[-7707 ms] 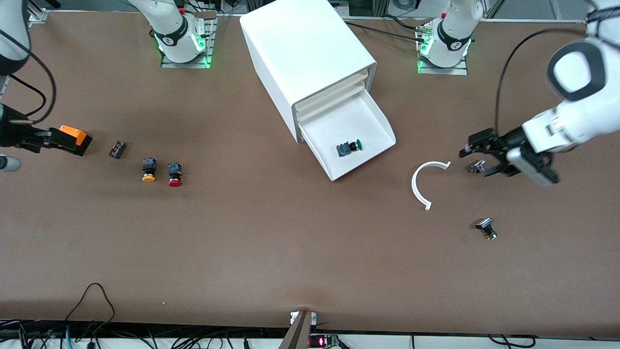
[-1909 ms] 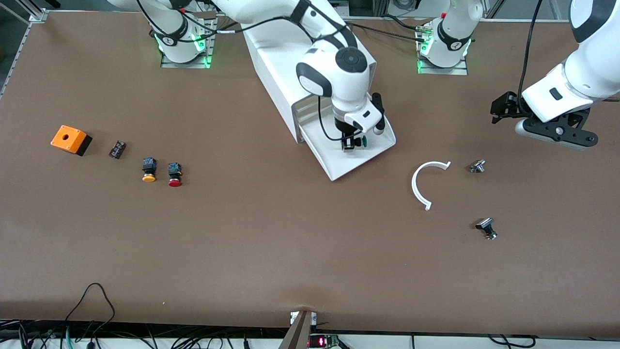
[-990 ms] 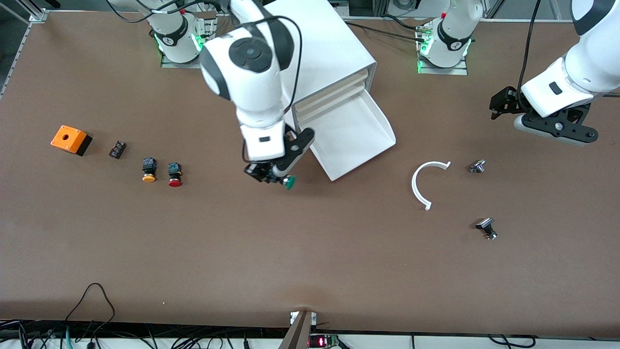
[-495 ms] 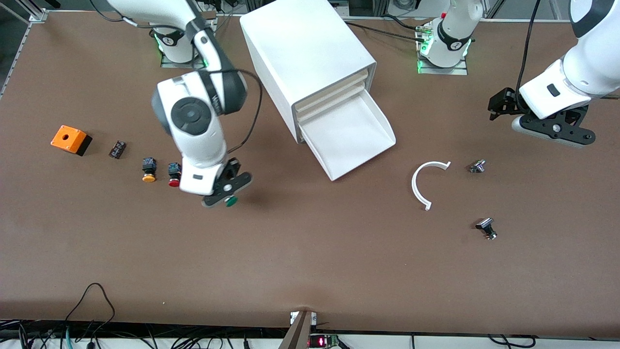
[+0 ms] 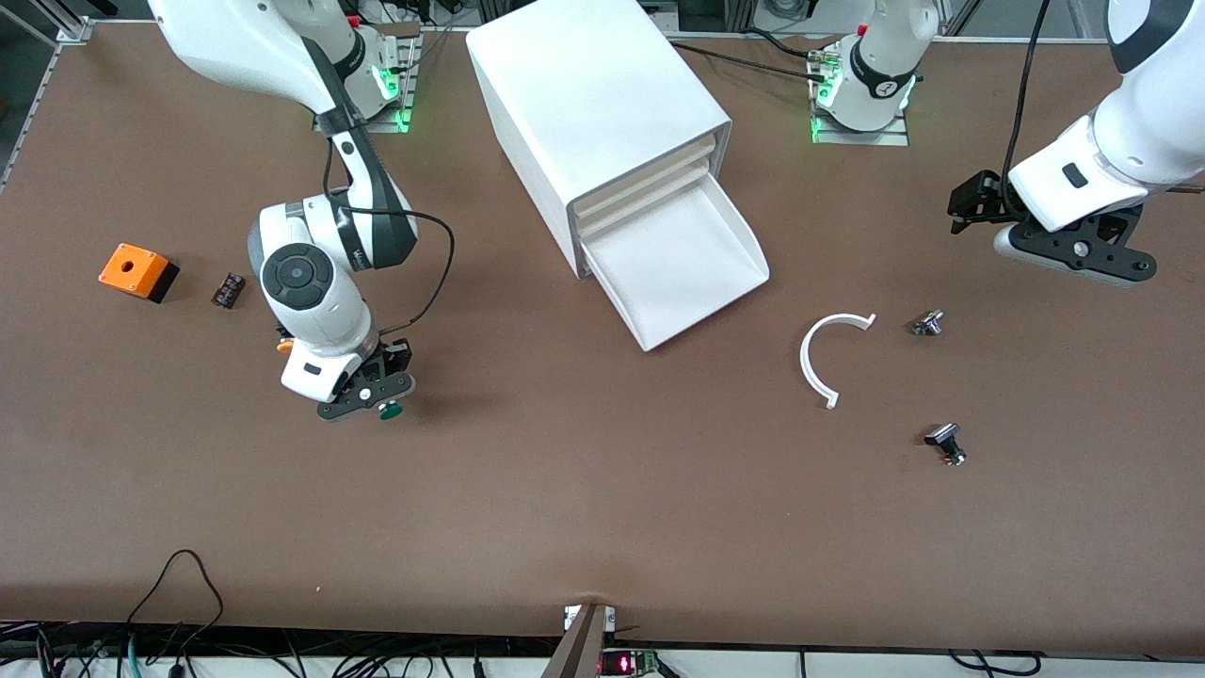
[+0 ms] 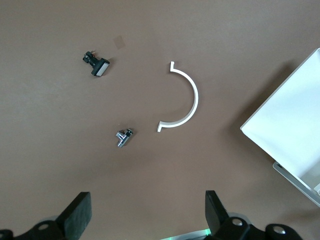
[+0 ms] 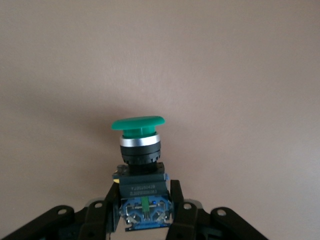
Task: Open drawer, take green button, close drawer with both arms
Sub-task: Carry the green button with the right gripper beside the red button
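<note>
Right gripper [image 5: 369,399] grips the button [image 5: 387,410] over bare table; the emptied drawer [image 5: 680,264], well apart, is open. Left gripper [image 5: 1064,252] waits open above the table; setting down and closing remain.

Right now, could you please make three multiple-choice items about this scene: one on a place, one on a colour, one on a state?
1. Where is the right gripper?
A. Inside the drawer
B. Over bare table beside the orange-capped push button
C. Over the white curved plastic strip

2. What colour is the cap of the small black-bodied push button that it holds?
A. Red
B. Yellow
C. Green

3. What is the state of the lowest drawer of the big white box cabinet?
A. Pulled out and empty
B. Pushed fully in
C. Pulled out with a button inside

Answers:
1 B: the front view shows it low over the brown table next to that button.
2 C: the right wrist view shows a green cap.
3 A: its tray sticks out with nothing in it.

The left gripper waits open at its own end of the table.
</note>
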### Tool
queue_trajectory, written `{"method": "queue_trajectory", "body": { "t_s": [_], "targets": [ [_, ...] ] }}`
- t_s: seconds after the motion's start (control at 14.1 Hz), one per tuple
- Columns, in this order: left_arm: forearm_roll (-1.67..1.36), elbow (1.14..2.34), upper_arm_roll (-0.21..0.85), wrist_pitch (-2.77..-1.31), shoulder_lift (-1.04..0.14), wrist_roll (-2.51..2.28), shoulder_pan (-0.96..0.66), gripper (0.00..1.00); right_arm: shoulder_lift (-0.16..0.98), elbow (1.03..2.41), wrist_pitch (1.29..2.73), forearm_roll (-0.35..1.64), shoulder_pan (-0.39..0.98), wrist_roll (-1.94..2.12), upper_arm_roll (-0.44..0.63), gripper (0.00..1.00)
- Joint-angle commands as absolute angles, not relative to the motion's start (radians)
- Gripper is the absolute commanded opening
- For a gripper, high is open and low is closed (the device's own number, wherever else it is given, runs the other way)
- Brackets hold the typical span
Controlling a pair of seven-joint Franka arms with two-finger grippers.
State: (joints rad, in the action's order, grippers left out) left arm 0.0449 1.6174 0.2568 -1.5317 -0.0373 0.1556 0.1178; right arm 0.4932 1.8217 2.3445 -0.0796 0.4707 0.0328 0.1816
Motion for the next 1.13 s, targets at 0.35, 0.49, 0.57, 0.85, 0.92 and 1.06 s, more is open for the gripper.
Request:
{"method": "queue_trajectory", "body": {
  "t_s": [0.35, 0.49, 0.57, 0.85, 0.92, 1.06],
  "targets": [
    [0.046, 1.578, 0.262, -1.505, -0.057, 0.141, 0.115, 1.0, 0.512, 1.997, 2.433, -0.018, 0.463, -0.034, 0.166, 0.36],
    [0.046, 1.578, 0.262, -1.505, -0.057, 0.141, 0.115, 1.0, 0.538, 2.035, 2.512, -0.018, 0.463, -0.037, 0.166, 0.37],
    [0.046, 1.578, 0.262, -1.505, -0.057, 0.141, 0.115, 1.0, 0.549, 2.043, 2.54, -0.018, 0.465, -0.035, 0.166, 0.38],
    [0.046, 1.578, 0.262, -1.505, -0.057, 0.141, 0.115, 1.0, 0.51, 2.036, 2.534, -0.017, 0.463, -0.043, 0.163, 1.0],
    [0.046, 1.578, 0.264, -1.503, -0.055, 0.141, 0.115, 1.0, 0.49, 2.023, 2.522, -0.017, 0.463, -0.07, 0.16, 1.0],
    [0.046, 1.578, 0.262, -1.497, -0.057, 0.14, 0.115, 1.0, 0.451, 2.0, 2.472, -0.018, 0.462, -0.098, 0.158, 1.0]
  ]
}}
